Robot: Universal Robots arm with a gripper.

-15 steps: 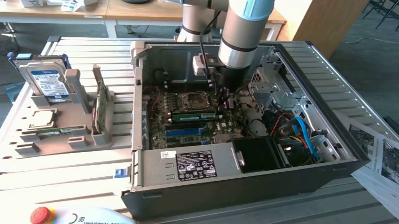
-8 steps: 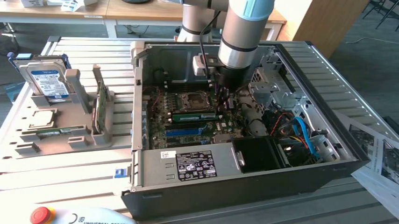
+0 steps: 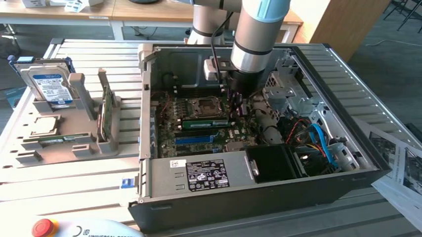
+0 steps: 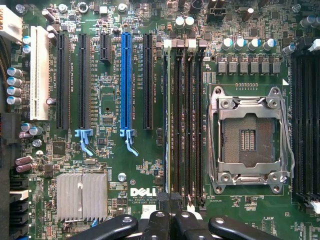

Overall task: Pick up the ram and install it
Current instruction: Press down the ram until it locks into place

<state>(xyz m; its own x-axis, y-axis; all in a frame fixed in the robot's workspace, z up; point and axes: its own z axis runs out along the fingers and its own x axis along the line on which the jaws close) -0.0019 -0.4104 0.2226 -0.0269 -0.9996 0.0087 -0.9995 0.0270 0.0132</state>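
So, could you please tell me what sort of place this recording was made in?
Probably a robotics lab or workshop bench set up for computer assembly. An open desktop PC case sits on a slatted metal table, a parts holder beside it carries a hard drive, and wooden desks stand behind.

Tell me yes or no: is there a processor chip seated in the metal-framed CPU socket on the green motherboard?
No. In the wrist view the metal-framed CPU socket on the green motherboard sits open, showing bare contact pads with no chip in it.

The arm [image 3: 254,39] hides the end effector's tip; the manual [image 3: 402,168] is cut off.
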